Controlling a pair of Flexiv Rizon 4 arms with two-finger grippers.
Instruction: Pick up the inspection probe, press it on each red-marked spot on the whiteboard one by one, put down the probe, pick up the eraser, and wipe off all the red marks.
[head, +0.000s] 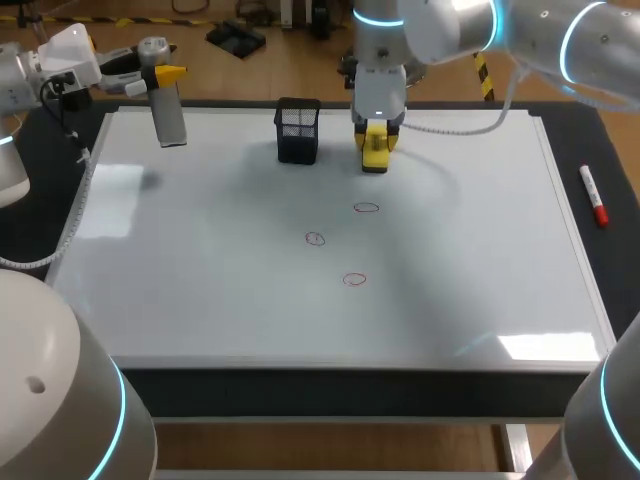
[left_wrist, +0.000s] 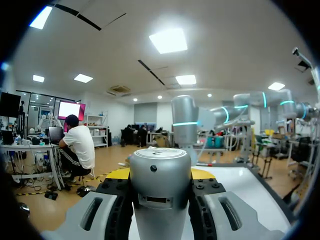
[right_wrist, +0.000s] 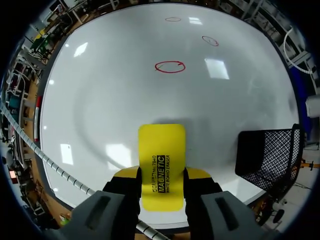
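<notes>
Head view: the left claw (head: 165, 75) grips the probe (head: 171, 120) over the whiteboard (head: 200, 290) far corner. Beside the mesh basket (head: 298, 130), the right claw (head: 375, 135) clamps the eraser (head: 375, 160).

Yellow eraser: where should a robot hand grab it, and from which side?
By its two long edges, from straight above: the yellow eraser lies flat on the whiteboard, narrow across. The right hand grips it that way.

Head overhead, right wrist close — sharing whiteboard (right_wrist: 125, 90); left faces outward
</notes>
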